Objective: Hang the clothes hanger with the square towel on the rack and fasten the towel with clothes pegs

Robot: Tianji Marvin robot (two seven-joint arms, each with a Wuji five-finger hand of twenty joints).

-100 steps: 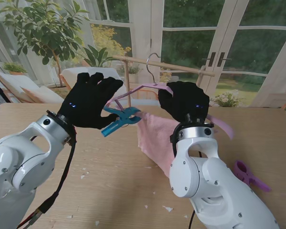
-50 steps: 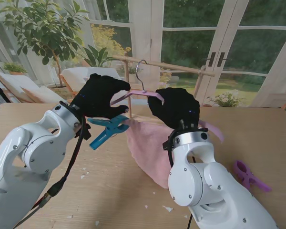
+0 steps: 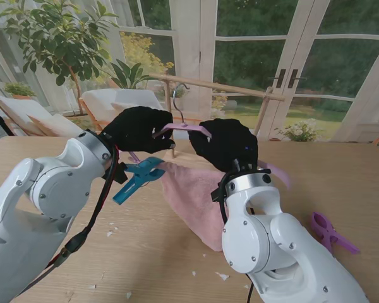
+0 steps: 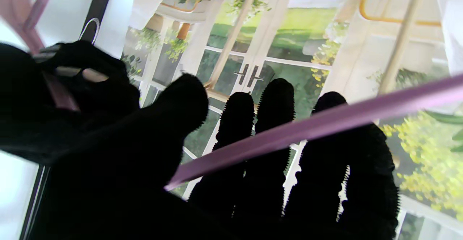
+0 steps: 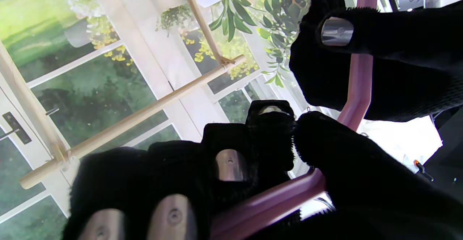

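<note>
Fingers of the right hand were curled around the purple hanger: the left hand point(image 3: 139, 128) was still closing around one shoulder, the right hand point(image 3: 226, 142) held the other, with the pink towel point(image 3: 192, 197) draped beneath. Over the last second the hanger point(image 3: 184, 127) had travelled left and toward me, its hook point(image 3: 175, 93) dropping slightly in front of the wooden rack point(image 3: 221, 86); hanging looked close. A blue peg point(image 3: 134, 178) was already clipped to the towel's edge; a purple peg point(image 3: 330, 232) lay on the table point(image 3: 341, 183). Whether the hook touched the rail was unclear.
</note>
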